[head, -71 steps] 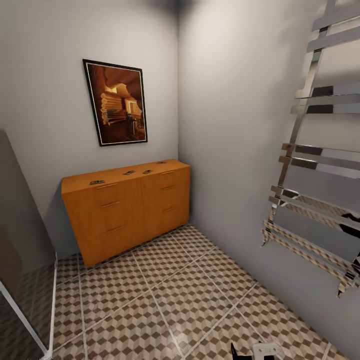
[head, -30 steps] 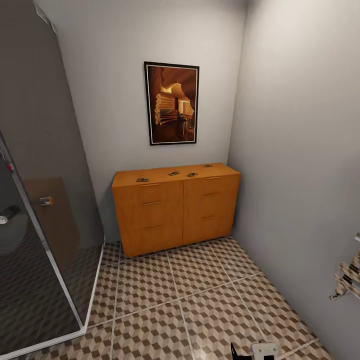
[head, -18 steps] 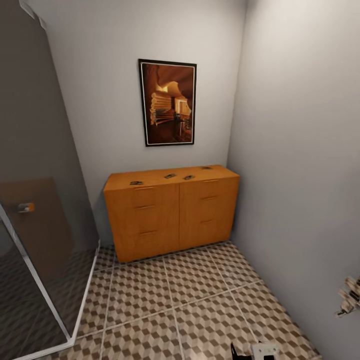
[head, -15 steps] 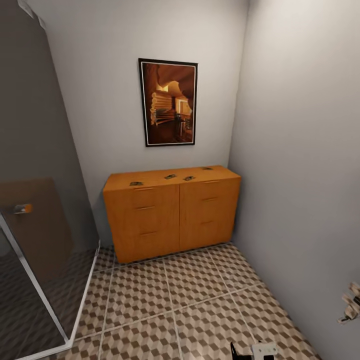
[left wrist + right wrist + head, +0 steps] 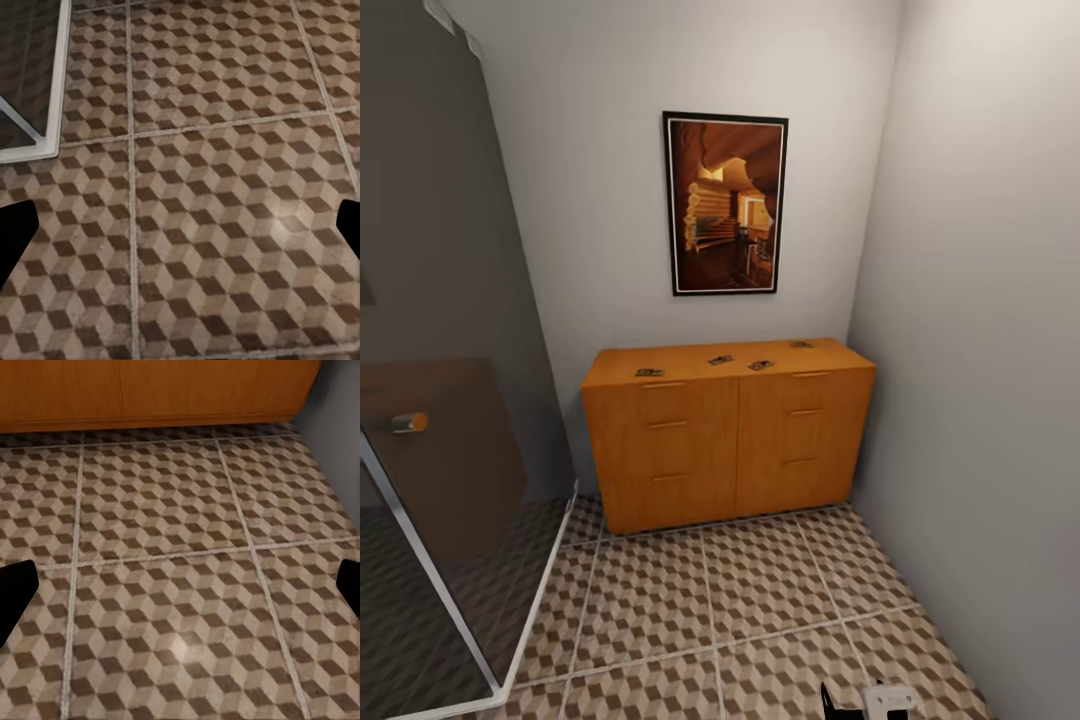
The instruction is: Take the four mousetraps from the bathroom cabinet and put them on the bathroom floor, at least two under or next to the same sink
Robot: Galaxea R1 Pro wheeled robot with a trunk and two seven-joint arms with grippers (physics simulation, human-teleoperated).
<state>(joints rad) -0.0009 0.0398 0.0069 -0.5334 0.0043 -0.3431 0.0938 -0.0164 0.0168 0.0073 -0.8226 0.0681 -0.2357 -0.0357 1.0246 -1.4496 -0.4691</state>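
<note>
Cube-patterned floor [image 5: 760, 600] tiles fill the foreground of a narrow bathroom. Nearest, both wrist cameras look down at bare tile: the left gripper [image 5: 180, 232] and right gripper [image 5: 180, 592] each hang spread wide and empty, their dark fingertips at the frame edges (likely held low for driving). A glass shower screen [image 5: 440, 450] stands at left. Farther on, against the back wall, the cabinet [image 5: 725, 440] carries four mousetraps [image 5: 721, 360] along its top, well apart, under a framed picture [image 5: 726, 203].

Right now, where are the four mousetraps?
In the head view, the mousetraps lie spread along the top of the cabinet against the far wall, below the framed picture.
</note>
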